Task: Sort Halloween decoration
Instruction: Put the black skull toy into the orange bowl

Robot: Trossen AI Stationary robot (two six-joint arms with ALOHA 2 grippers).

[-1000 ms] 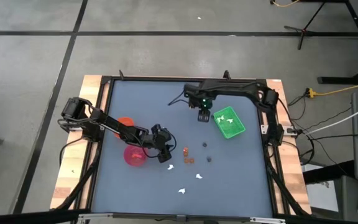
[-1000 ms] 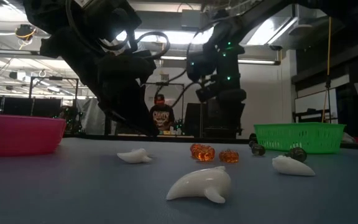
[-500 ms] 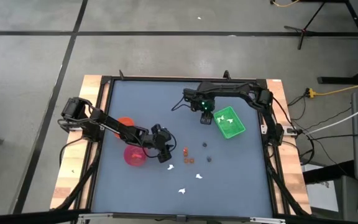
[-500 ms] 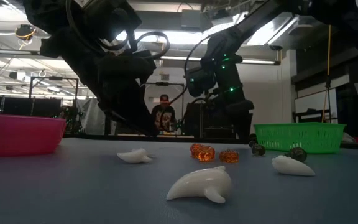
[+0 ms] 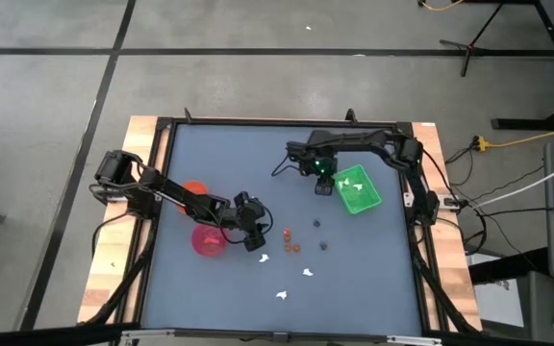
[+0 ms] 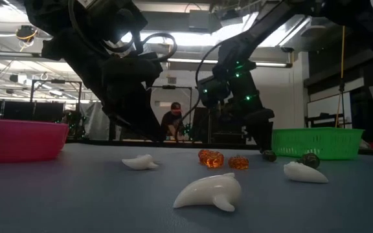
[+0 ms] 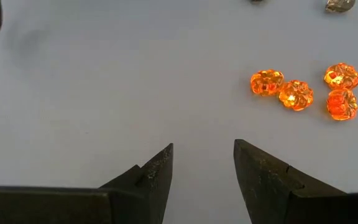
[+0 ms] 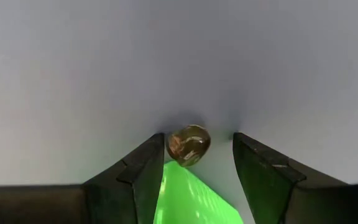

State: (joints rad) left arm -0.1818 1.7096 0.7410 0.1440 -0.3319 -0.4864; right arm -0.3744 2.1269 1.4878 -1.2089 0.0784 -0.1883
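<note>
Center frame in high view, decoration pieces lie scattered on table (image 5: pixel 210 163): glossy orange pumpkin beads (image 7: pixel 296 95), white ghosts (image 6: pixel 209 192), dark roundish bits (image 5: pixel 324 245). Left gripper (image 7: pixel 202 163) jaws spread, empty, beside pink bowl (image 5: pixel 209 240). Right gripper (image 8: pixel 197 163), jaws apart, has a dark piece (image 8: pixel 189 145) between them, by green tray (image 5: pixel 358 189).

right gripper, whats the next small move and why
Probably drop a little and shut on the dark bead. The right gripper stands open with that bead between its fingers, beside the green tray, and nothing is gripped yet.
</note>
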